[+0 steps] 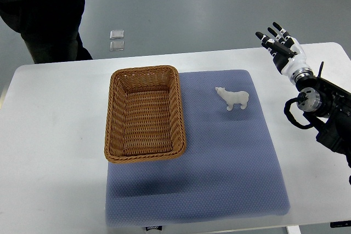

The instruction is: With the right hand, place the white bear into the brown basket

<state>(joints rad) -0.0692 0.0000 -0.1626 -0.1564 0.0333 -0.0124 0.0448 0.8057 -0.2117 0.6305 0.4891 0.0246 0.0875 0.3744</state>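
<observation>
At the upper left corner a person (41, 9) in dark clothing stands behind the white table (55, 135), only partly in the picture. Two small clear squares (117, 40) lie on the grey floor beyond the table's far edge. On the table a blue-grey mat (219, 163) is spread, and one brown basket (145, 113) of woven wicker sits on the far left part of the mat, its left side about in line with the mat's left edge; nothing lies inside it. To the right of the basket, well apart from it, one white bear (233, 98) stands upright on the mat near its far edge, its head turned toward the basket. Farther right, the right hand (279, 42) is raised over the table's far right corner, fingers (270, 39) spread and pointing away, holding nothing and touching nothing; it is well clear of the bear. Its dark forearm (329, 113) runs in from the right edge
</observation>
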